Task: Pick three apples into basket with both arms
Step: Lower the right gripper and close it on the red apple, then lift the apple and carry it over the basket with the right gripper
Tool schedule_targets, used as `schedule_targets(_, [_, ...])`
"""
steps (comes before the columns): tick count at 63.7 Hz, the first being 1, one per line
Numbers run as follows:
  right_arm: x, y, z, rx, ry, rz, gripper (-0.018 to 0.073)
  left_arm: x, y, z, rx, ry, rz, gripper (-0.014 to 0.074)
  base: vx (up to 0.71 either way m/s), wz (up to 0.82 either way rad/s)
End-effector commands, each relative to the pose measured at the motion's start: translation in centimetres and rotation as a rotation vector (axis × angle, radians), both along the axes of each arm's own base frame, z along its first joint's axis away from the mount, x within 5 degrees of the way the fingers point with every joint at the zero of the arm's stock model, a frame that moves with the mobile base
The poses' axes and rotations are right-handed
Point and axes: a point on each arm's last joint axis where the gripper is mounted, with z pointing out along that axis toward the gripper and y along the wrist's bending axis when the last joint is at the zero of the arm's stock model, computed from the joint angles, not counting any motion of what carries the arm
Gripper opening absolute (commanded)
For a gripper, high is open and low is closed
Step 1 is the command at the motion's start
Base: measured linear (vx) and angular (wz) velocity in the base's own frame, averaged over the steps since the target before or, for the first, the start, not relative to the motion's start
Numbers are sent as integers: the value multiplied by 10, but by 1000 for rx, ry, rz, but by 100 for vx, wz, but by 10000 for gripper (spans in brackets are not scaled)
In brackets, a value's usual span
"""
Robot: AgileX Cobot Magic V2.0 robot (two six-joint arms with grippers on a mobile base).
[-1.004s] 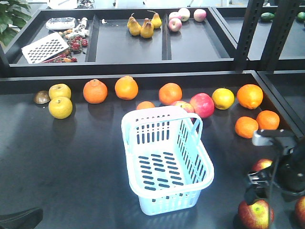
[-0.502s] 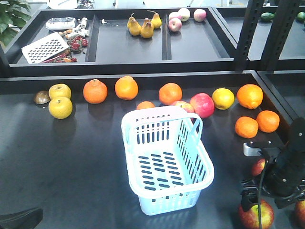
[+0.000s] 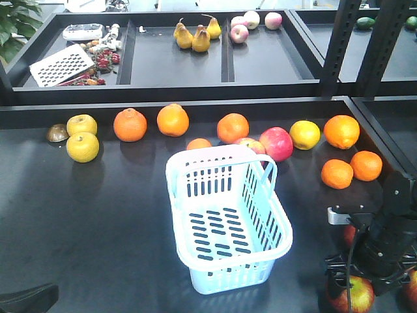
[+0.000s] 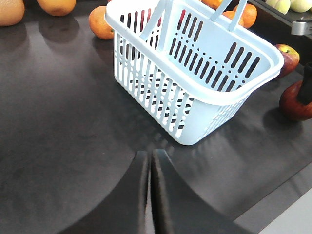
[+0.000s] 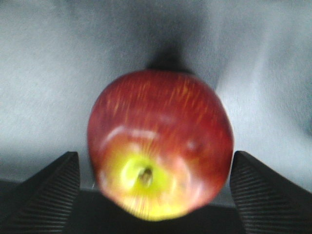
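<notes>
right hand (image 5: 155,192) spread, left hand (image 4: 150,158) closed

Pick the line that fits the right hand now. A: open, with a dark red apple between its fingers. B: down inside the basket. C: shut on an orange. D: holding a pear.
A: in the right wrist view the right hand is open, its fingers spread on either side of the apple, which lies on the dark table.
</notes>
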Motion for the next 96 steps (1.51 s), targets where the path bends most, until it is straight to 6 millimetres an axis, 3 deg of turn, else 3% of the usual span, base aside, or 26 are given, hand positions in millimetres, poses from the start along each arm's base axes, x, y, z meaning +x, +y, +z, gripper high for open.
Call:
schedule_targets(1, [7, 0, 13, -3, -63, 7, 589, 5, -1, 14, -56, -78, 28, -8, 0, 0])
schedule_targets(12, [5, 0, 13, 1, -46, 7, 503, 5, -1, 14, -56, -78, 28, -8, 0, 0])
schedule_targets(23, [3, 1, 22, 14, -47, -2, 272, 5, -1, 14, -56, -78, 28, -8, 0, 0])
schedule_targets(32, [1, 1, 48, 11, -129, 5, 84, 5, -1, 14, -56, -78, 28, -8, 0, 0])
schedule_targets(39, [-8, 1, 75, 12, -185, 11, -9, 5, -1, 14, -56, -78, 28, -8, 0, 0])
schedule_targets(51, [-35, 6, 133, 68, -347, 17, -8, 5, -1, 14, -56, -78, 28, -8, 0, 0])
schedule_targets(58, [-53, 20, 168, 222, -492, 43, -3, 5, -1, 14, -56, -78, 28, -8, 0, 0])
schedule_targets(67, [-63, 39, 194, 454, -633, 109, -1, 5, -1, 14, -56, -78, 28, -8, 0, 0])
schedule_targets(79, [-47, 54, 193, 623, -688, 125, 5, 5, -1, 14, -56, -78, 28, -8, 0, 0])
schedule_targets(87, [-33, 86, 176, 644, -691, 234, 10, 5, -1, 14, -56, -78, 28, -8, 0, 0])
schedule_targets(96, [-13, 112, 151, 554, -738, 238, 52, 5, -1, 14, -56, -78, 28, -8, 0, 0])
